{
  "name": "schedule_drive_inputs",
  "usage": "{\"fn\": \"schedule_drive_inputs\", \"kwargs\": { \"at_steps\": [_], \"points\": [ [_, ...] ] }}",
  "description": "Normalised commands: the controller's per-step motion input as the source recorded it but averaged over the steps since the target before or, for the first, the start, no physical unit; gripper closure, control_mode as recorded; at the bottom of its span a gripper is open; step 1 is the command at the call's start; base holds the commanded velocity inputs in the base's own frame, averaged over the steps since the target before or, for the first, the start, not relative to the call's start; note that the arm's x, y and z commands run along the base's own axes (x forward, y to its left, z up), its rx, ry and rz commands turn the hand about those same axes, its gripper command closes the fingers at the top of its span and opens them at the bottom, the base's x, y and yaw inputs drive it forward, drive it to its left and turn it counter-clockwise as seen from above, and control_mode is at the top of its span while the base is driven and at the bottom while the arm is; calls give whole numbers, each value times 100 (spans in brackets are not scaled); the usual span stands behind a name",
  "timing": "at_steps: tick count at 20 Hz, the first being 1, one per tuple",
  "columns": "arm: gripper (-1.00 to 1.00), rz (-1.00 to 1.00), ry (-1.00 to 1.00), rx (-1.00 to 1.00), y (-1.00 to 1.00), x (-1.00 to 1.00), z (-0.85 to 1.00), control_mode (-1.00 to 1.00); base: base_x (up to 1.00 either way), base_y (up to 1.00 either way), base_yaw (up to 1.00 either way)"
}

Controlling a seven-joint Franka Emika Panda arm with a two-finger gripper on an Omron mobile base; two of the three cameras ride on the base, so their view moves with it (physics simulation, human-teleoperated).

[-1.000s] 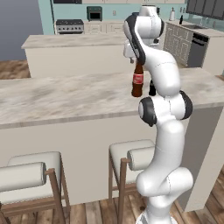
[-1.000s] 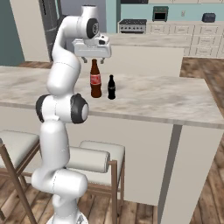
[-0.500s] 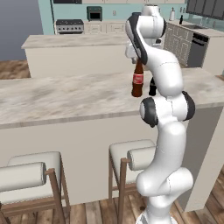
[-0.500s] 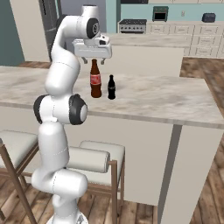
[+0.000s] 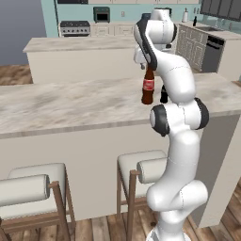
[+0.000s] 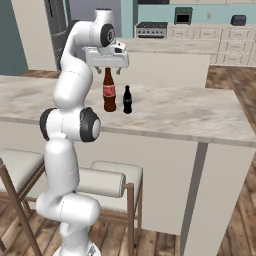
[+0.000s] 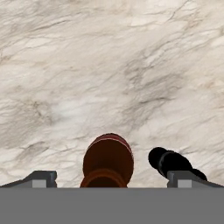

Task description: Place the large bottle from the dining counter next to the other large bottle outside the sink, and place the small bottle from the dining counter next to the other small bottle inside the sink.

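Even, bright rendered light with soft faint shadows (no glare), slightly blurry throughout.

I count 1 large bottle [image 6: 109,91], brown w/ red label, and 1 small bottle [image 6: 127,99], black, just to its right on the dining counter [image 6: 190,112]. 2 cushioned stools [image 6: 107,181] on the near side. 1 island counter [image 5: 80,44] far back.

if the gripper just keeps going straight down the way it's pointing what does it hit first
Most likely the top of the large bottle: the open gripper points down right over its neck, the fingers on either side. The small bottle stands just beside that line. Depth is hard to judge.
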Motion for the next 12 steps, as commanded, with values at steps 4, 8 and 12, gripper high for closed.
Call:
{"fn": "schedule_drive_inputs", "kwargs": {
  "at_steps": [4,8,12],
  "points": [
    [-100,0,0,0,0,0,0,-100,0,0,0],
    [-100,0,0,0,0,0,0,-100,0,0,0],
    [-100,0,0,0,8,10,-6,-100,0,0,0]
  ]
}}
